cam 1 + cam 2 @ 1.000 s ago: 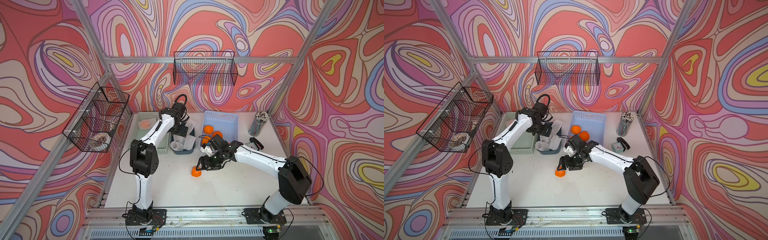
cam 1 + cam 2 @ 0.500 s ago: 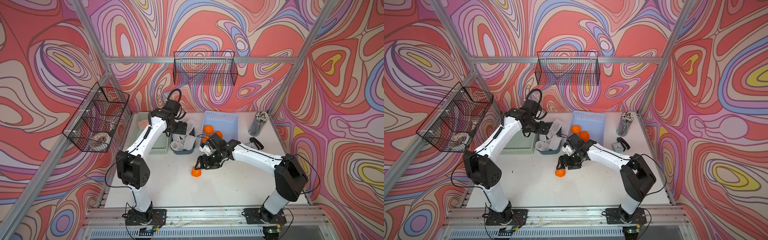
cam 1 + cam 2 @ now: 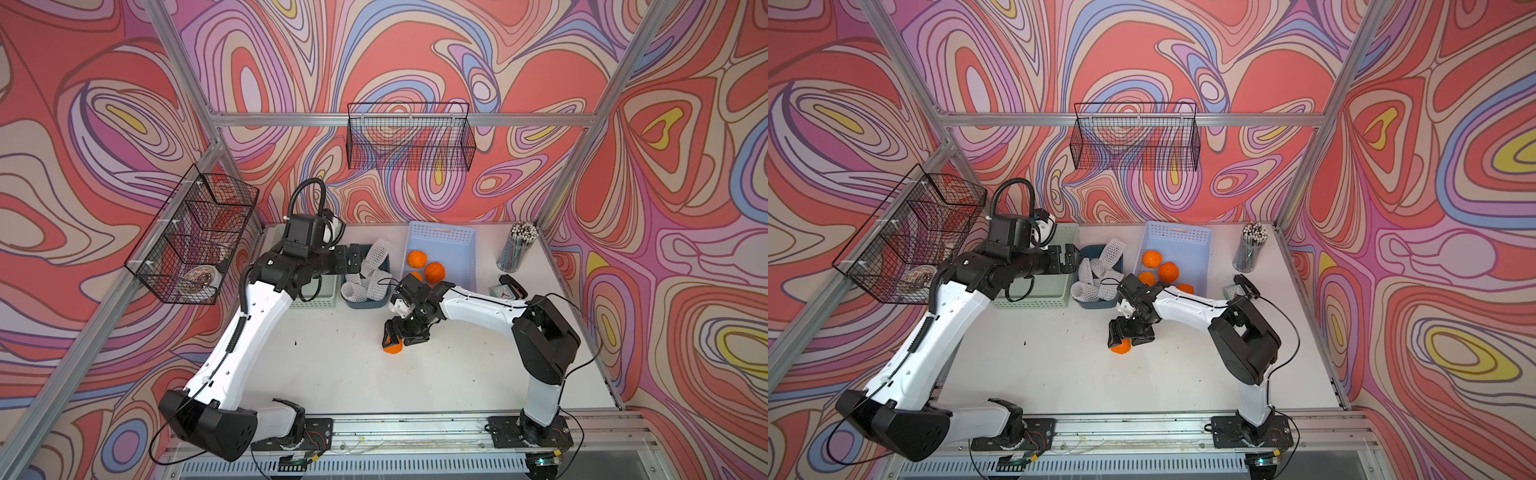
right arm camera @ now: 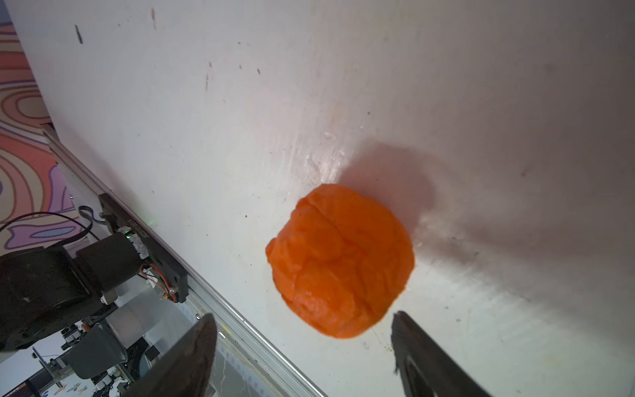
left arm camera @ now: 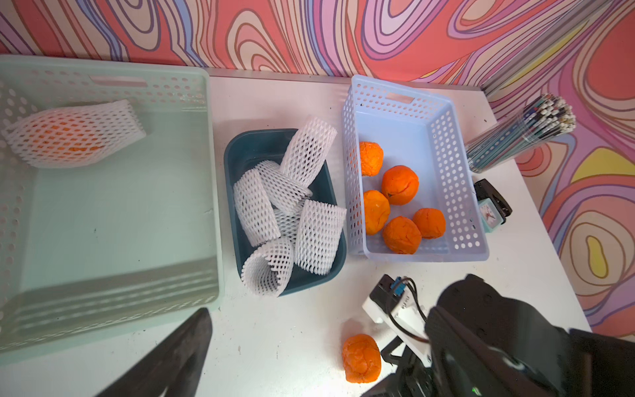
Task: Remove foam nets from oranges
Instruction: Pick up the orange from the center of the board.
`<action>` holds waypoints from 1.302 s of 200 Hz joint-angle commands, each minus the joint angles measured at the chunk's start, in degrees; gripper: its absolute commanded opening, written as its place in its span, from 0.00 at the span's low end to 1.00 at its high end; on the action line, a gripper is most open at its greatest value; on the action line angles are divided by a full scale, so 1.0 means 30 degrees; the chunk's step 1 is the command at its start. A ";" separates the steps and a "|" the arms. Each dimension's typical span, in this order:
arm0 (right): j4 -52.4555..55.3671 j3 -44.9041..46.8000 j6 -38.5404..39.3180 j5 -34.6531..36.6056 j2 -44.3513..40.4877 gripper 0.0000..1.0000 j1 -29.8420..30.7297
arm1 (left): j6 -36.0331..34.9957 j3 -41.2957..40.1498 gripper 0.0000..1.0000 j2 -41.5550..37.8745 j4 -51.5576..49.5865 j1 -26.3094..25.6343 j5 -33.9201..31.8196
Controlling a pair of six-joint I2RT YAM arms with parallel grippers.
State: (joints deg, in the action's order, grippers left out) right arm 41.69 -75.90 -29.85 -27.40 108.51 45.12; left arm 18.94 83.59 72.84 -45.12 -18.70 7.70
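Observation:
A bare orange lies on the white table. My right gripper hangs open just over it, and the fruit sits right off the fingertips, untouched. Several empty foam nets fill a dark blue bin. Several more bare oranges rest in a light blue basket. One orange wrapped in a foam net lies in the green basket. My left gripper is raised between that basket and the bin, open and empty.
A cup of pencils and a small clock stand at the back right. Black wire baskets hang on the back wall and the left wall. The left arm's elbow sits low at the front left.
My left arm has folded back, its elbow dropping toward the front left, and its gripper has drawn slightly left of the bin. The right gripper stays over the bare orange.

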 commanded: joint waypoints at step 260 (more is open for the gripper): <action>0.3906 -0.3867 0.0203 0.4744 -0.2208 0.54 0.0373 | 0.1025 -0.0988 1.00 -0.3934 -0.3226 0.0595 -0.1532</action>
State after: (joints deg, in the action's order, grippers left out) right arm 50.26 -84.25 -29.43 -15.99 105.93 47.48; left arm 22.26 78.19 59.55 -54.24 -17.45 2.50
